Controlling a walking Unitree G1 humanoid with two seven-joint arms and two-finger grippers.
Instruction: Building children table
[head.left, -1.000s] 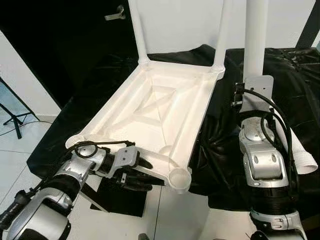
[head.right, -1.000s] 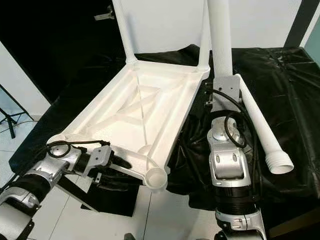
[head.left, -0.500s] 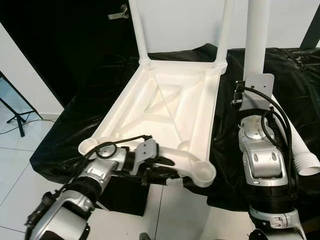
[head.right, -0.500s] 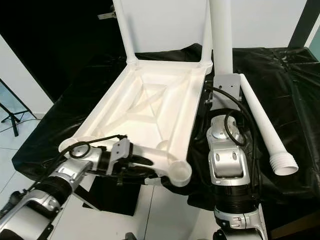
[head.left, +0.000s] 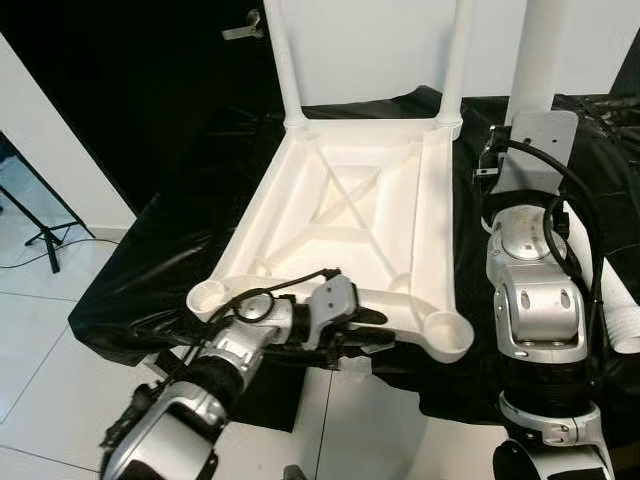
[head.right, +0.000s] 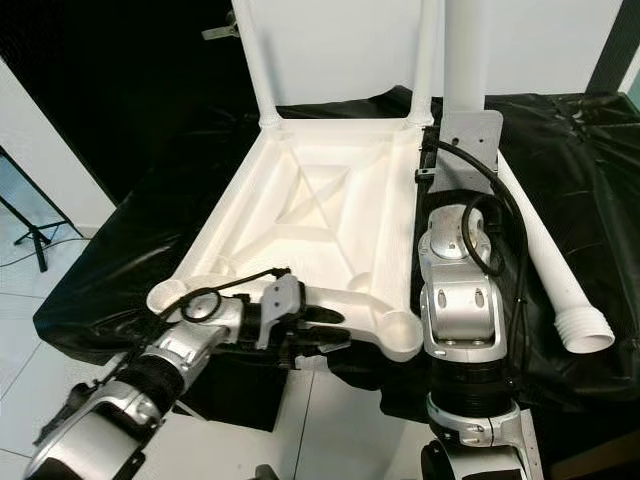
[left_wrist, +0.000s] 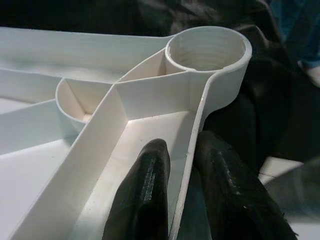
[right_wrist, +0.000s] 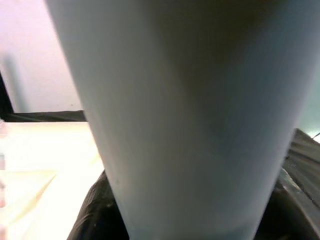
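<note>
The white table top (head.left: 350, 215) lies upside down on a black-draped surface, with two white legs (head.left: 283, 60) standing in its far corners. My left gripper (head.left: 375, 330) is shut on the near rim: one black finger (left_wrist: 147, 195) is inside the rim, the other outside. The open threaded socket (left_wrist: 207, 47) of the near right corner is just beyond it. The near left socket (head.left: 210, 295) is also open. My right gripper (head.left: 535, 105) is raised and holds a third white leg (right_wrist: 175, 115) upright beside the top's right edge.
A loose white leg (head.right: 555, 270) lies on the black cloth (head.left: 180, 250) to the right of my right arm. A dark doorway stands at the back left, a white wall behind. White tiled floor (head.left: 40, 330) and a stand's foot are at the left.
The near end of the table top has swung to the right, carried by my left gripper on its rim. The right arm has kept the leg upright and risen slightly.
</note>
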